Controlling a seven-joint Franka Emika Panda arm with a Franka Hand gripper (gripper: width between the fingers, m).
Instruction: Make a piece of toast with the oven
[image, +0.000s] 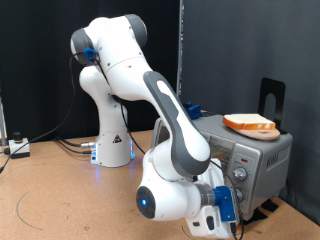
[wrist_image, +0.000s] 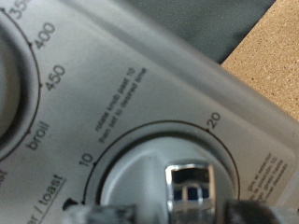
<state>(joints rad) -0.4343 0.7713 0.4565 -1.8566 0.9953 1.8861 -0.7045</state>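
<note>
Up close, reads "350", "400", "450", "broil" round one dial, "10" and "20" round the timer knob (wrist_image: 187, 182), "toast" below. Reaches down with arm bent low, tool (image: 228, 205) at the oven (image: 252, 160) front knobs; spread or pinching, cannot tell. Toast (image: 249, 123) lies atop oven, above tool.

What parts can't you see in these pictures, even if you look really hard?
- Oven door and inside: in the exterior view the robot arm blocks its front.
- Gripper: its jaws are hidden behind the hand, low at the oven's front, so open or shut is unclear.
- Timer knob: the wrist view's edge cuts it off, and dark blurred shapes cover its lower part.
- Temperature dial: mostly outside the wrist view.
- Bread slice on top of the oven: its underside is hidden.
</note>
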